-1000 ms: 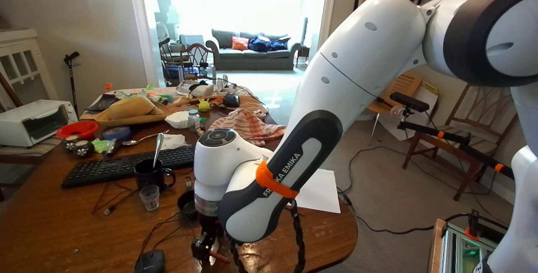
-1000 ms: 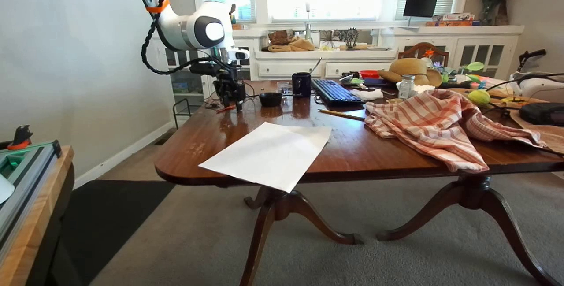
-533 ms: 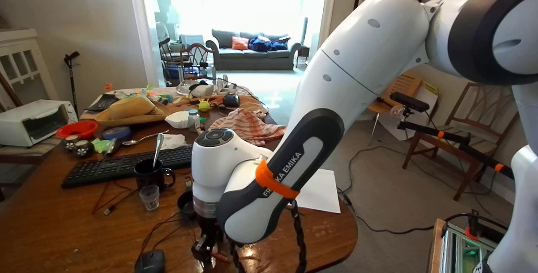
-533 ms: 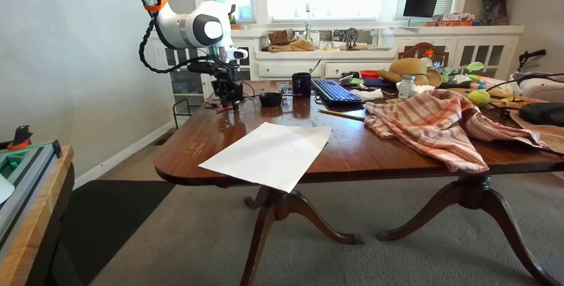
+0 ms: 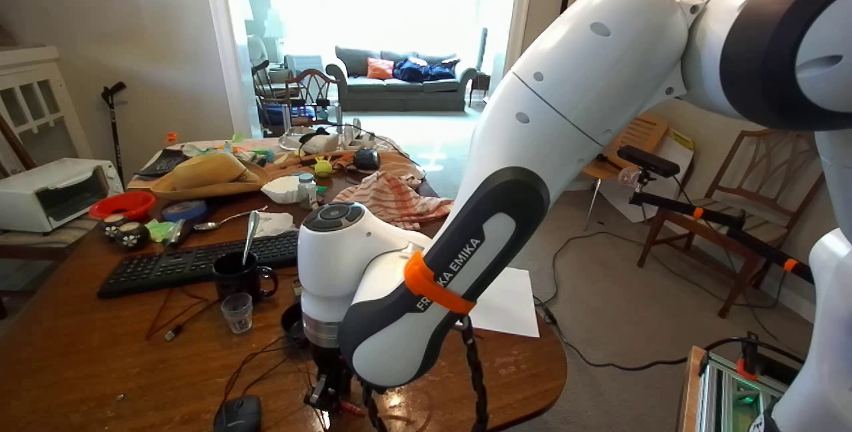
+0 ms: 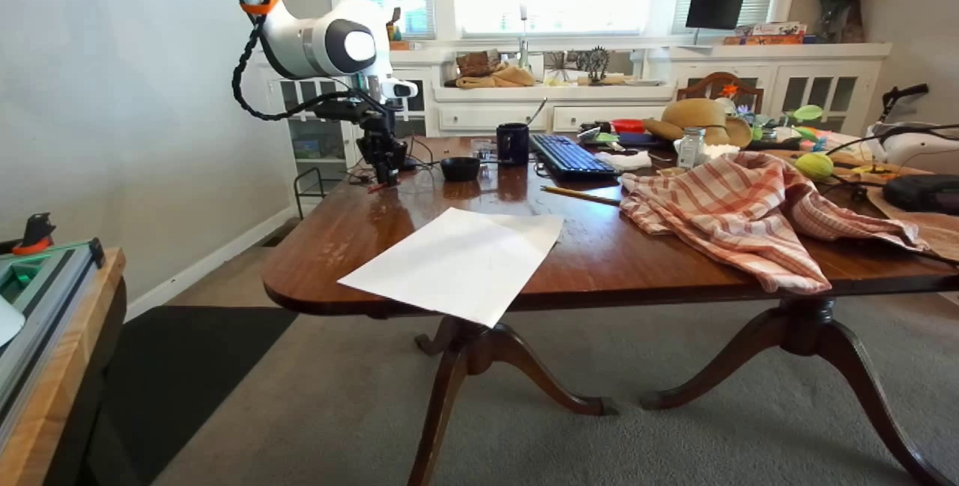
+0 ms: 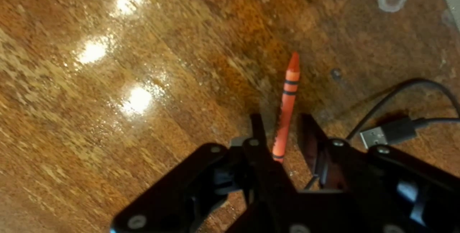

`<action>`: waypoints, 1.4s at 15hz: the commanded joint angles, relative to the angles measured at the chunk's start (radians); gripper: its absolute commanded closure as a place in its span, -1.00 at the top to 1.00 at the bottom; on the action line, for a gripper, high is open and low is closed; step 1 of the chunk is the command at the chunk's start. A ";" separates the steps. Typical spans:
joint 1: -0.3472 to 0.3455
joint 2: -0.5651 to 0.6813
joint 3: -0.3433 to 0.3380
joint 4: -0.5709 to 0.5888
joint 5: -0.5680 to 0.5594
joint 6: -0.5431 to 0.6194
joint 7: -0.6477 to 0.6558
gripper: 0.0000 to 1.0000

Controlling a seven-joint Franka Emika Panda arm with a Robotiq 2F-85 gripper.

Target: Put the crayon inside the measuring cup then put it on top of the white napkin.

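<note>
Over the wooden table (image 6: 322, 261), the wrist end of the robot arm (image 5: 532, 132) sits slightly further left in both exterior views than a moment ago. The white napkin (image 6: 458, 265) lies flat, lower centre in an exterior view. Low in the wrist view, the gripper (image 7: 281, 118) stands narrow, nothing held. Near the middle of an exterior view, the measuring cup (image 6: 460, 169) stands upright. Right of centre in the wrist view, the crayon (image 7: 287, 107) lies between the fingers (image 7: 258, 130), table showing either side; a good grip likely needs tips low, then a gentle squeeze. One robot arm, one white napkin, one gripper, two fingers, one measuring cup, one crayon.
</note>
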 commanded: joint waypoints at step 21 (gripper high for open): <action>-0.016 0.005 0.024 0.001 0.000 -0.039 -0.014 -0.62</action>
